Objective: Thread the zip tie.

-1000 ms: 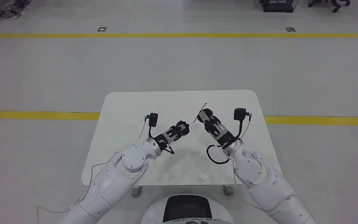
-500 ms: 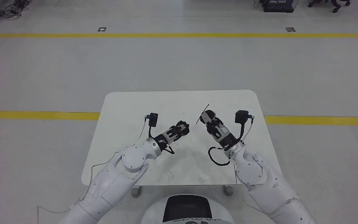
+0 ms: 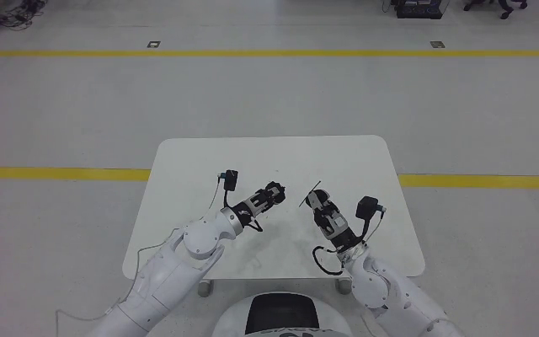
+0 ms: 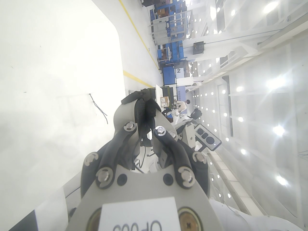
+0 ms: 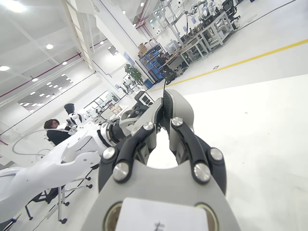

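- The zip tie (image 3: 315, 186) was pinched in the right gripper (image 3: 317, 200). It's a thin black strip lying crosswise at the tips, held up off the table and slanting toward the far side.
- The right wrist cam showed it best: jaws clamped tight on the tie (image 5: 164, 86), which stuck up from between the pads.
- The left gripper (image 3: 274, 192) sat just across from it, near but not touching, with a gap between the two over the middle of the table (image 3: 210, 160).
- The left jaws were squeezed together too. There was something small and black at the tips (image 4: 144, 104), but I honestly couldn't make out whether it was anything besides the pads.
- The left wrist cam also had a thin dark strand (image 4: 98, 108) on the tabletop. No idea what it was.
- A yellow line (image 3: 84, 173) ran across the floor behind the table.
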